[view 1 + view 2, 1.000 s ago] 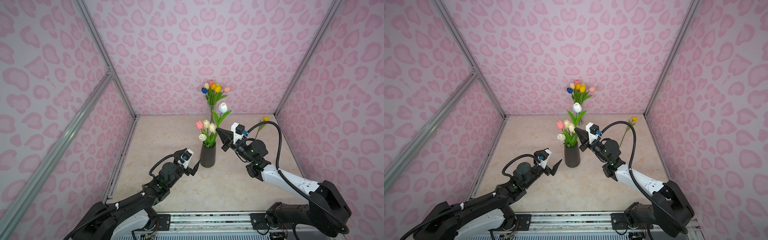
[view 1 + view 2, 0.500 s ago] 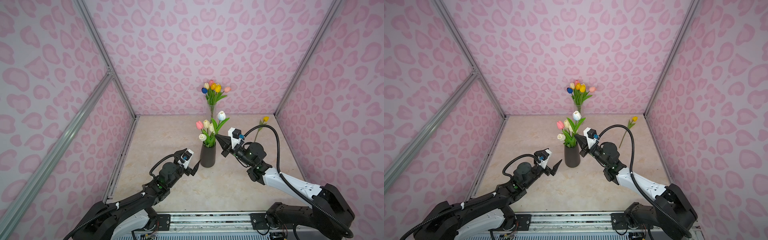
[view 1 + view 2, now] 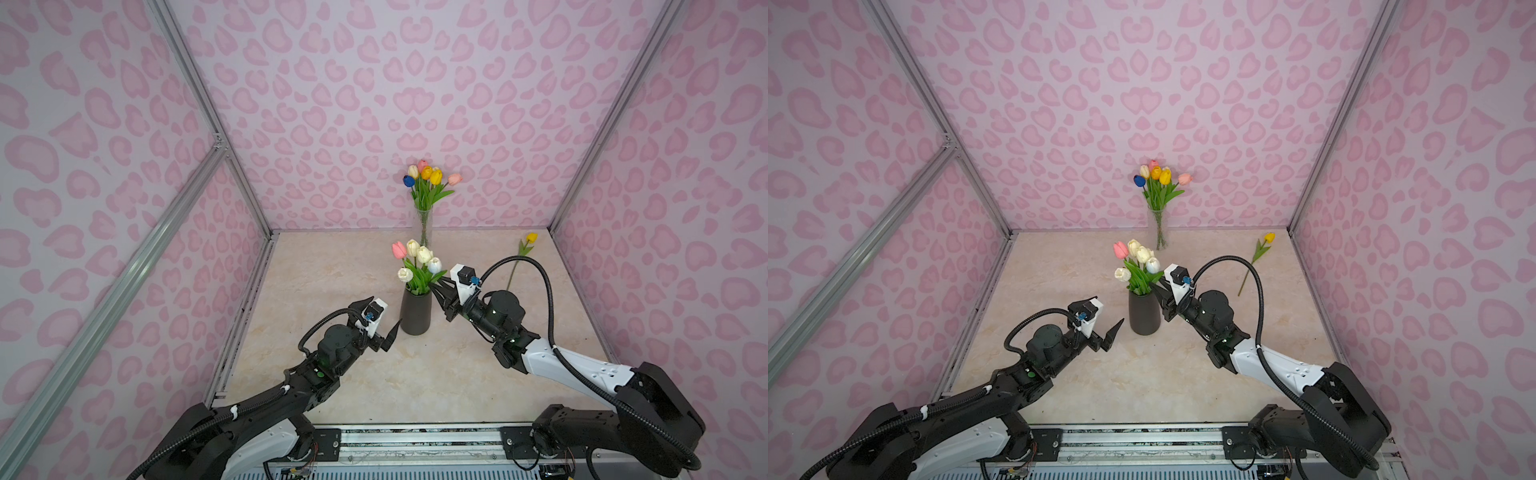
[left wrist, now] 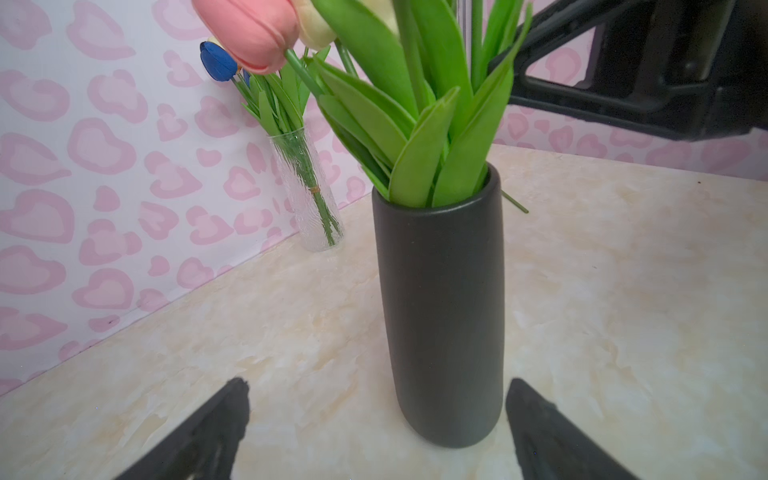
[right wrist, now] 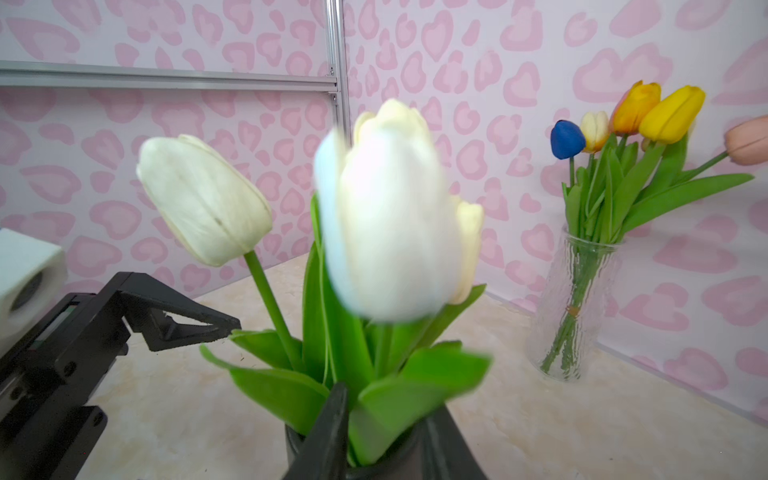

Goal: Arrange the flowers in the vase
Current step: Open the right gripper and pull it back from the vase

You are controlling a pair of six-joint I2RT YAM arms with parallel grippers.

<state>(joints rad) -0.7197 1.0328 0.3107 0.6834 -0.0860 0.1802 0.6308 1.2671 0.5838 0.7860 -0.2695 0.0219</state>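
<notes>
A dark vase (image 3: pixel 415 311) (image 3: pixel 1144 313) stands mid-table and holds flowers (image 3: pixel 417 259) (image 3: pixel 1138 257): pink, cream and white tulips with green leaves. The white tulip (image 5: pixel 386 216) nearest my right gripper looks blurred in the right wrist view. My right gripper (image 3: pixel 438 289) (image 5: pixel 388 399) sits at the vase's rim on its right, jaws parted with green leaves between them. My left gripper (image 3: pixel 384 320) (image 4: pixel 377 380) is open, held above the table to the vase's left, its fingers pointing at the vase (image 4: pixel 444 291) without touching it. One yellow tulip (image 3: pixel 531 237) (image 3: pixel 1269 237) lies on the table at the back right.
A clear glass vase (image 3: pixel 424 226) (image 5: pixel 577 303) stands against the back wall, holding several tulips, blue, cream, orange, yellow and pink. Pink patterned walls with metal frame posts close in the table on three sides. A metal rail runs along the front edge.
My right gripper has come down, lowering the white tulip in among the others in the dark vase, and its jaws have parted. The left arm has not moved.
</notes>
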